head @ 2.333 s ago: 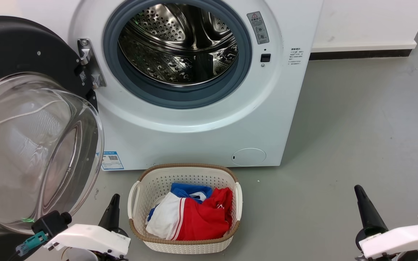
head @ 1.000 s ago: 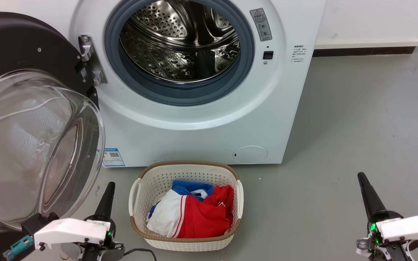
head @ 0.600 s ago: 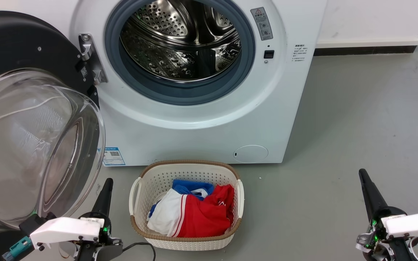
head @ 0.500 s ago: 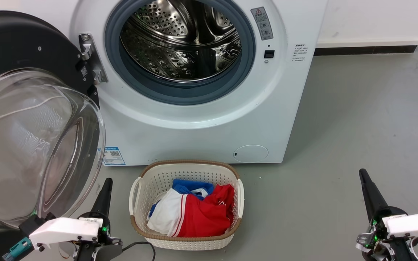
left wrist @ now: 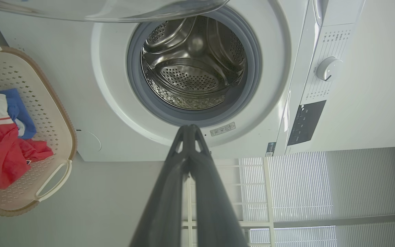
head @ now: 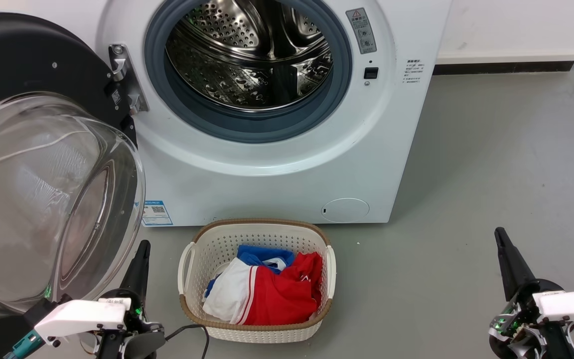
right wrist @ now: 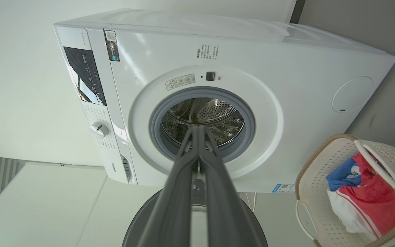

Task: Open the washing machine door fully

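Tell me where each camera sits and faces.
Head view: on the head, looking down at washing machine, open door, basket; left gripper, right gripper in bottom corners.
Left wrist view: left wrist, rolled sideways, facing the drum; own shut gripper centre-bottom.
Right wrist view: right wrist, same aim, own shut gripper.
Shared: all show drum and basket.

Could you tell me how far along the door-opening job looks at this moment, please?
Done: the washing machine door stands swung wide to the left of the washing machine, leaving the drum fully exposed. In hand: nothing; the left gripper and right gripper are both shut, empty and low, off the door. Left: probably nothing, unless the hinge allows a little more swing.
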`<state>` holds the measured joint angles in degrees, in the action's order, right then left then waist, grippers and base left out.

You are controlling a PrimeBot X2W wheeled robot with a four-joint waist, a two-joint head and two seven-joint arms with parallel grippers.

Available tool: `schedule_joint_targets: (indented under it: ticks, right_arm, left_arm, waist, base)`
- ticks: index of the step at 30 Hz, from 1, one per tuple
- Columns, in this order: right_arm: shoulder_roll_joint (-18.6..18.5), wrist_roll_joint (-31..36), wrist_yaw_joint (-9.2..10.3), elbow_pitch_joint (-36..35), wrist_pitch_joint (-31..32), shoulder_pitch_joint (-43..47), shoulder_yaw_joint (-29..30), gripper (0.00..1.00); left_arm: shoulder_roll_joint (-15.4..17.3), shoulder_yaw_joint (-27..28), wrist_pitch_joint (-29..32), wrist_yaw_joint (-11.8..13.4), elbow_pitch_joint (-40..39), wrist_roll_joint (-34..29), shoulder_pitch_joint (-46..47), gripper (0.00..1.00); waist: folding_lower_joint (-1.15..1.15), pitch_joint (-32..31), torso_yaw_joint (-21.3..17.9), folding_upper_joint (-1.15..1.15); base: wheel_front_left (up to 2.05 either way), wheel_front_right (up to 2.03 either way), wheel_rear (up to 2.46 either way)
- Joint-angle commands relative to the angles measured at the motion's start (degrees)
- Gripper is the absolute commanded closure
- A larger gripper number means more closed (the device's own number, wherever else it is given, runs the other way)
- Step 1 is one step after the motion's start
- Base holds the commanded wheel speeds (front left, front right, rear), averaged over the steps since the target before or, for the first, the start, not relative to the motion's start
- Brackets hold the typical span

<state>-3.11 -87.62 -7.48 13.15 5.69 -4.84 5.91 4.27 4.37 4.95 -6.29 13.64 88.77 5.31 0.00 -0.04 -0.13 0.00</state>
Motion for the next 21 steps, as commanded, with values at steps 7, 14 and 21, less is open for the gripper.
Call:
schedule_joint_targets:
  ticks: [7,14,21]
  right_arm:
    - [-0.11,-3.20,-0.02,0.66,0.47,-1.42,0.22,1.00]
    - [-0.08,-5.20,-0.02,1.01,0.64,-1.82,0.34,1.00]
    - [-0.02,-5.02,-0.02,0.99,0.71,-1.72,0.38,1.00]
  left_arm:
    - [-0.66,1.15,0.84,-0.94,0.30,2.63,1.00,1.00]
    - [-1.07,1.82,1.32,-1.41,0.49,4.18,1.12,1.00]
    - [-1.13,1.90,1.30,-1.41,0.48,3.98,1.13,1.00]
  waist:
    - [0.00,0.12,0.07,0.00]
    - [0.00,0.22,0.13,0.00]
    - [0.00,0.22,0.13,0.00]
  base:
    - [0.00,0.00,0.00]
    - [0.00,0.00,0.00]
    - [0.00,0.00,0.00]
